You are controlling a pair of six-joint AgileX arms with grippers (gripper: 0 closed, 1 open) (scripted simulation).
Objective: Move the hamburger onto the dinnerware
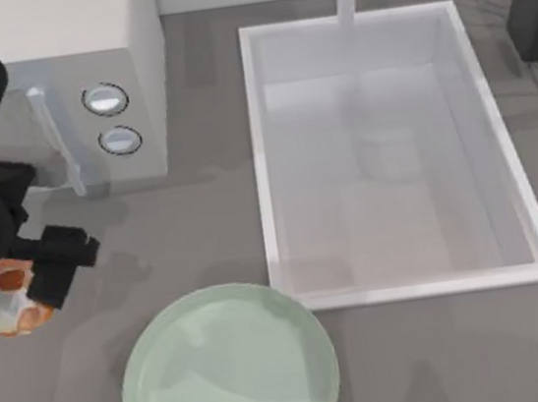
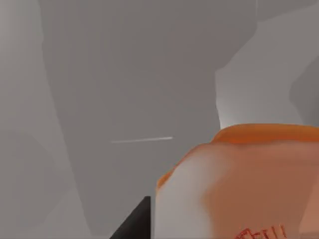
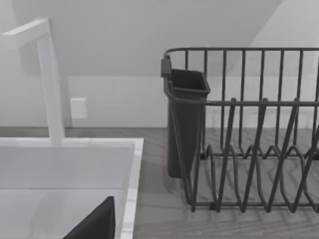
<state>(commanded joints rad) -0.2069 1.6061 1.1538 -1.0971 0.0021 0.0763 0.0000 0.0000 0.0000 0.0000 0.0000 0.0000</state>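
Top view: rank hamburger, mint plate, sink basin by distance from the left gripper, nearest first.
From the left gripper, at the left edge:
1. hamburger, at the gripper itself.
2. plate, near edge, to the gripper's right.
3. sink basin, farther right, on the table's right half.

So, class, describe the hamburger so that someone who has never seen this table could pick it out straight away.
Start at the large white rectangular sink basin, then cross to the table's left edge, left of the large round pale mint-green plate. There the left arm's black pincer is over a small lumpy orange and cream hamburger. It is the warm-coloured thing among grey, white and green.
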